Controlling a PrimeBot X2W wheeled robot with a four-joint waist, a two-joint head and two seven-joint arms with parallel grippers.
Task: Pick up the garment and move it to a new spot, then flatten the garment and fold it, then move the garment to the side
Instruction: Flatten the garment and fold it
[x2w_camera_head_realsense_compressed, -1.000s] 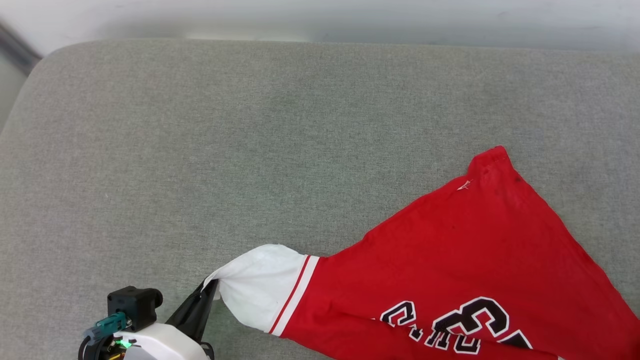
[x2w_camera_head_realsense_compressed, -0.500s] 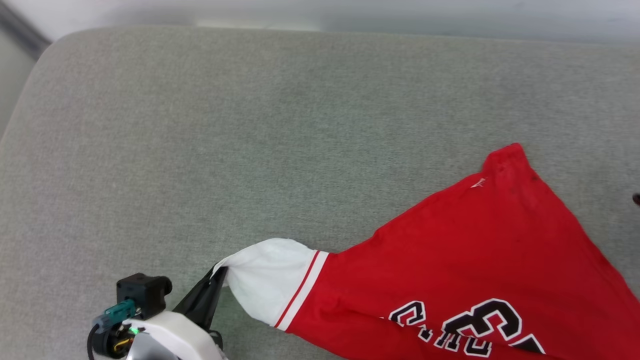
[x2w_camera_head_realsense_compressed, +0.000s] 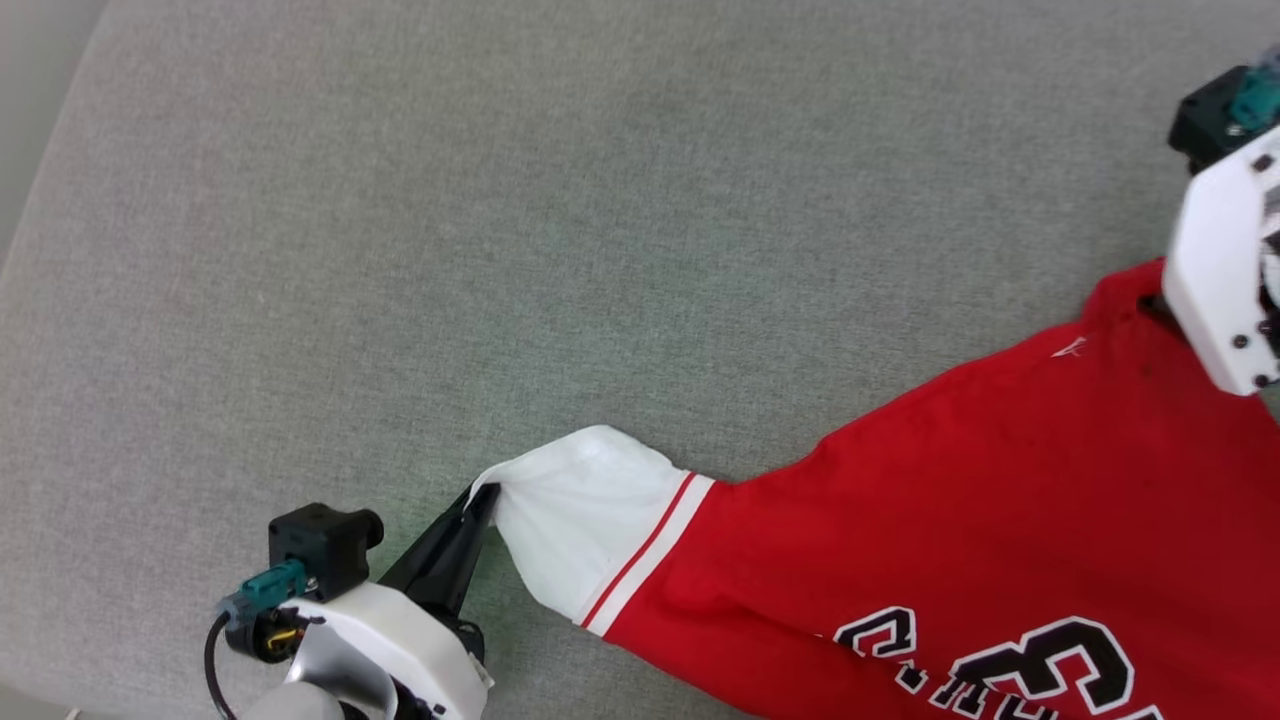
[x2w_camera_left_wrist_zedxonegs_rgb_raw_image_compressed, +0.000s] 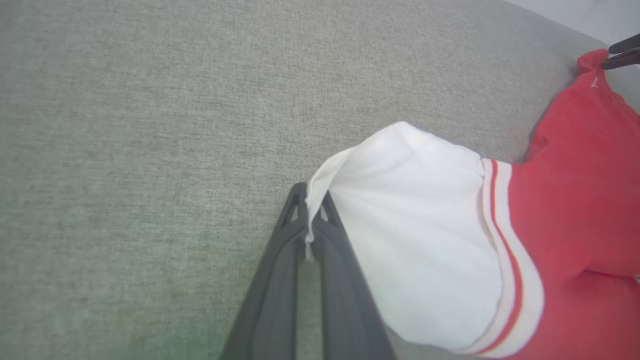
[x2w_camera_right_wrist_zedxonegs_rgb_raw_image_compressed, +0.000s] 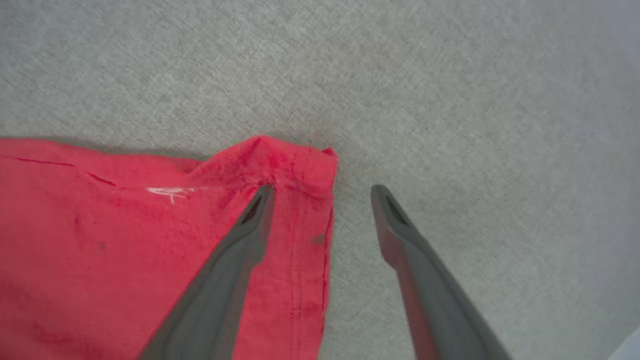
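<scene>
Since a second ago my right gripper (x2w_camera_right_wrist_zedxonegs_rgb_raw_image_compressed: 324, 192) had swung in at two o'clock and sprung apart, one finger over a hem corner of the red jersey-style T-shirt (x2w_camera_head_realsense_compressed: 950, 500), the other over the grey woven cushion (x2w_camera_head_realsense_compressed: 400, 250). I saw the shirt spread from six to three o'clock, and my left gripper (x2w_camera_head_realsense_compressed: 482, 497) stayed clamped on its white sleeve (x2w_camera_head_realsense_compressed: 580, 510) at seven.

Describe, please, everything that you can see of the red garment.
The garment is a red, soft-looking jersey T-shirt with a white short sleeve trimmed in red and white stripes, and black, white-outlined lettering cut off by the head view's lower edge. It lies spread, lightly wrinkled, on the grey upholstered surface. The left gripper is shut on the sleeve's edge; the right gripper, fingers open, straddles a hemmed red corner.
</scene>
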